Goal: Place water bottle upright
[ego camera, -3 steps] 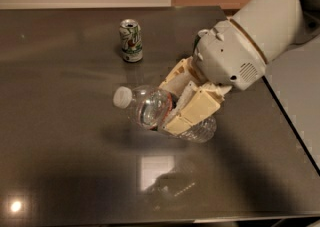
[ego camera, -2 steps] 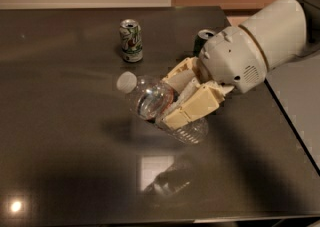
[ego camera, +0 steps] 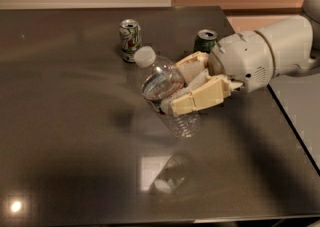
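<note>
Dark, glossy bench (ego camera: 65, 121) fills the view under a pale wall. Over on the left a white-and-green can (ego camera: 130, 38) stands upright, untouched. Just right of it comes the action: the water bottle (ego camera: 159, 82) is swinging up! A second ago it lies nearly flat with its white cap (ego camera: 145, 57) pointing left and low; now the cap rides high, close beside that can, and the body slants down to the right at a steep angle. Its reflection (ego camera: 167, 178) sits well below it on the bench, so the bottle looks to be in the air rather than resting.

The claw (ego camera: 176, 86) is clamped across the bottle's middle, one cream finger above and one below, holding firm. Behind it a green can (ego camera: 205, 41) has come into sight, now that the white arm (ego camera: 265, 58) has rotated and pulled back to the right.

For the task, this is good news: the tip-up is well under way but not finished. The bottle still leans, so I judge it needs more rotation, then a gentle lowering onto its base, clear of both cans.
</note>
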